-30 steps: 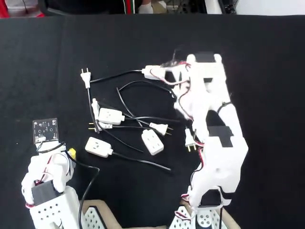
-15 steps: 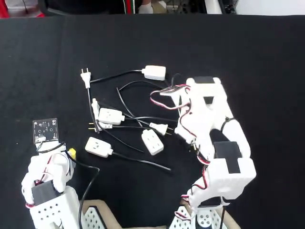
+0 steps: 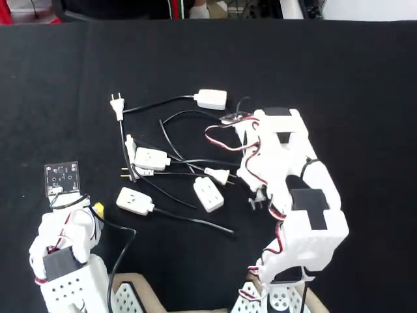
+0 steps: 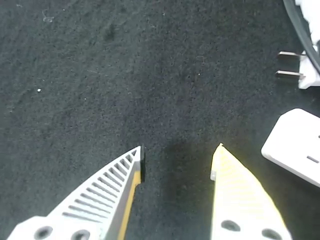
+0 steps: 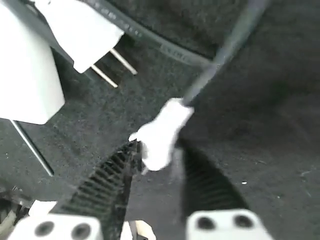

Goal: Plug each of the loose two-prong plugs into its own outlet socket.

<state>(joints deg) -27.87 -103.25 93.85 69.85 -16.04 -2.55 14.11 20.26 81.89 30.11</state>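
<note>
My right gripper (image 5: 159, 152) is shut on a small white two-prong plug (image 5: 161, 134), whose black cable runs away from the fingers. The high view places this gripper (image 3: 259, 194) and its plug (image 3: 256, 201) right of the cable tangle. Several white outlet sockets lie there: one far (image 3: 211, 99), one in the middle (image 3: 151, 158), one near the left (image 3: 135, 201) and one beside it (image 3: 208, 193). Loose plugs rest at the far left (image 3: 117, 104) and centre (image 3: 219, 175). My left gripper (image 4: 179, 150) hangs open over bare cloth, next to a socket (image 4: 295, 145) and plug prongs (image 4: 290, 65).
A small square black circuit board (image 3: 62, 177) lies at the left, just beyond the left arm (image 3: 65, 244). Black cables (image 3: 189, 218) loop between the sockets. The black tablecloth (image 3: 365, 78) stretches bare to the right and far side.
The right arm has drawn back from the far socket toward the near side and now has the plug that lay beside it. The left arm has not moved.
</note>
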